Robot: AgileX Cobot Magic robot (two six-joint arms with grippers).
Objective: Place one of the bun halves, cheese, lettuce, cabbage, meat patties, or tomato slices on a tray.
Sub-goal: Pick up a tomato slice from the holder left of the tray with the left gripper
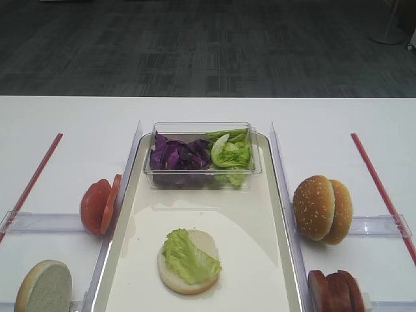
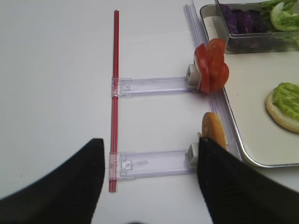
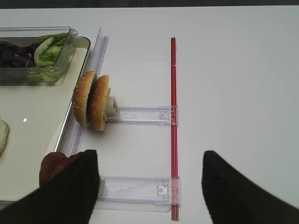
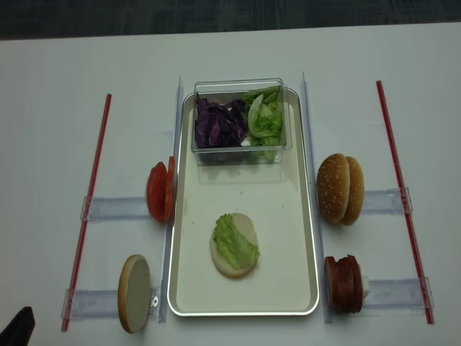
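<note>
A pale bun half topped with a lettuce leaf (image 1: pixel 188 260) lies on the cream tray (image 1: pixel 260 214), near its front. Tomato slices (image 2: pixel 212 65) stand on edge in a holder left of the tray, and another bun half (image 2: pixel 214 130) stands in front of them. Two sesame bun tops (image 3: pixel 91 100) and the meat patties (image 3: pixel 53 168) stand on the right side. My left gripper (image 2: pixel 149 177) hovers open over the table left of the standing bun half. Beside the patties, my right gripper (image 3: pixel 149 182) is open. Both hold nothing.
A clear box at the tray's far end holds purple cabbage (image 1: pixel 179 156) and lettuce (image 1: pixel 233 153). Clear plastic rails (image 4: pixel 115 207) and red strips (image 4: pixel 90 209) flank the tray on both sides. A dark tip (image 4: pixel 20 328) shows at the bottom left corner.
</note>
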